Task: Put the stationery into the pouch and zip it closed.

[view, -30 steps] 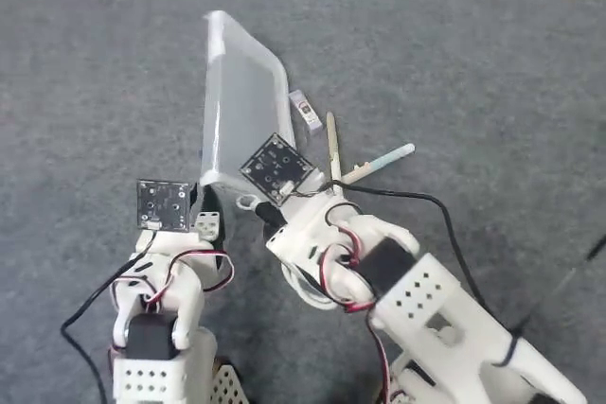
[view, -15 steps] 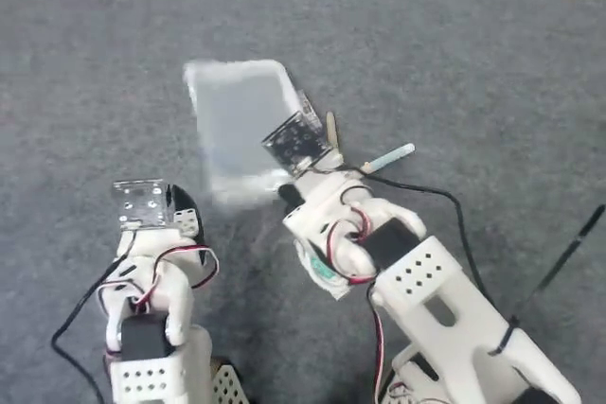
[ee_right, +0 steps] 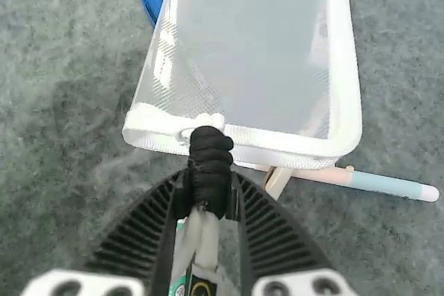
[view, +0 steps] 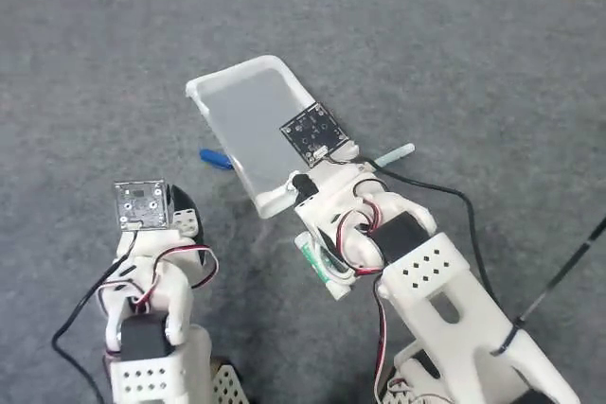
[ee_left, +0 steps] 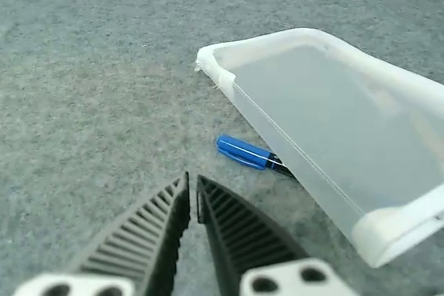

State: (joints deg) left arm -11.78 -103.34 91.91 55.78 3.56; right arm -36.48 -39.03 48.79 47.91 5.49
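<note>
left hand (ee_left: 193, 181): nearest the base, low over bare desk (ee_left: 83, 67), jaws narrow with a slit between, holding nothing.
right hand (ee_right: 208, 175): clamped on the black zip pull (ee_right: 210, 150) at the pouch's near edge.
pouch (view: 251, 125): see-through white, lying slantwise ahead of both arms; near end looks a bit raised by the pull. Nothing seen inside. Can't tell if the zip is open.
blue pen (ee_left: 243, 152): on the desk by the pouch's left long edge, one end tucked under it, just ahead of the left hand.
pale pen (ee_right: 388, 184): on the desk at the pouch's right near corner, partly under it, with a tan stick (ee_right: 277, 179) touching it.
step in hand: likely opening or positioning the pouch by the pull; stationery all outside, so task is early.
how to do well: keep the grip on the pull firm and draw straight along the zip line. The left hand should pin the opposite edge so the pouch doesn't slide or drag over the pens. Lay the mouth flat and facing the pens before any pick.
</note>
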